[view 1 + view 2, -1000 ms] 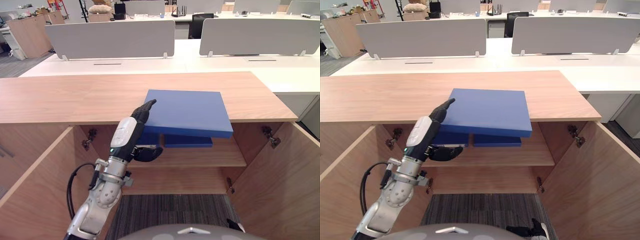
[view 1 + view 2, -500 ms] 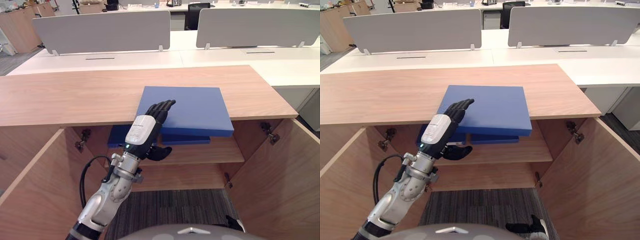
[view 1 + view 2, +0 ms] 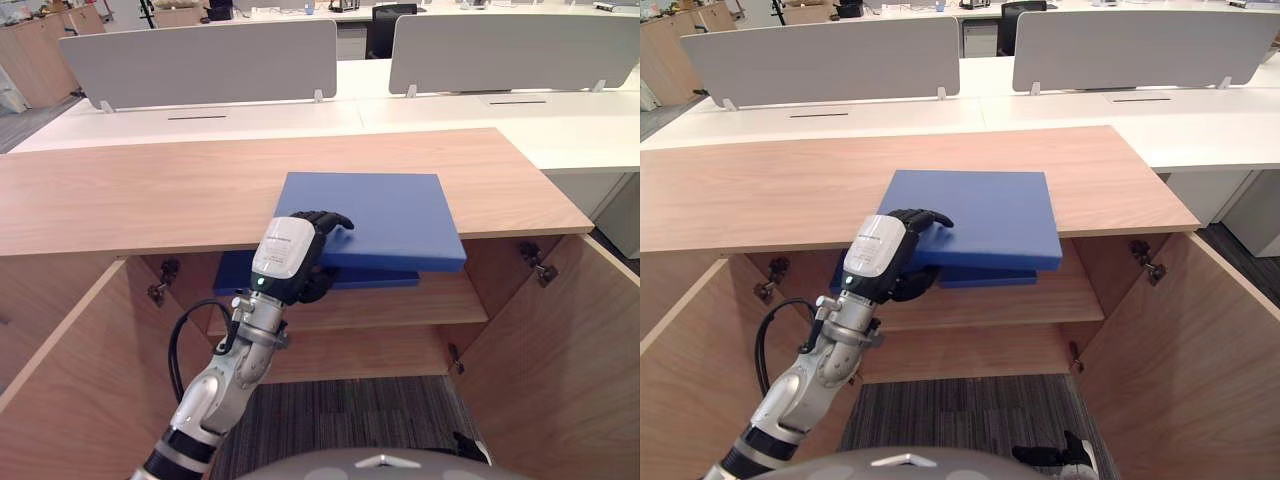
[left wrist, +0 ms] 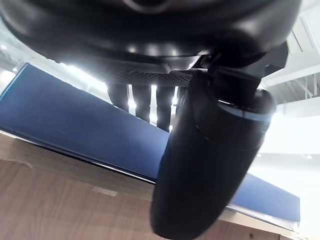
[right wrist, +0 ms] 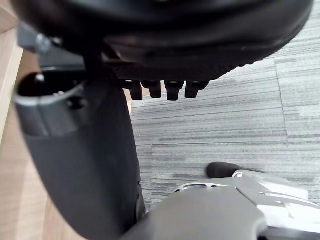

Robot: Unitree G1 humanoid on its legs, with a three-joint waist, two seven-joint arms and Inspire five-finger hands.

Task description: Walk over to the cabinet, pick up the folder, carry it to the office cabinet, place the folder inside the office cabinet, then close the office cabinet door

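On the cabinet top (image 3: 150, 190) — left hand (image 3: 297, 252) is closing on the blue folder (image 3: 400, 215).

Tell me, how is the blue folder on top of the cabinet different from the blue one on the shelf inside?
The top folder lies on the cabinet top, sticking out over its edge; the shelf folder lies inside, mostly hidden beneath. The left hand is closing on the top folder; nothing touches the shelf folder. Both are blue and flat.
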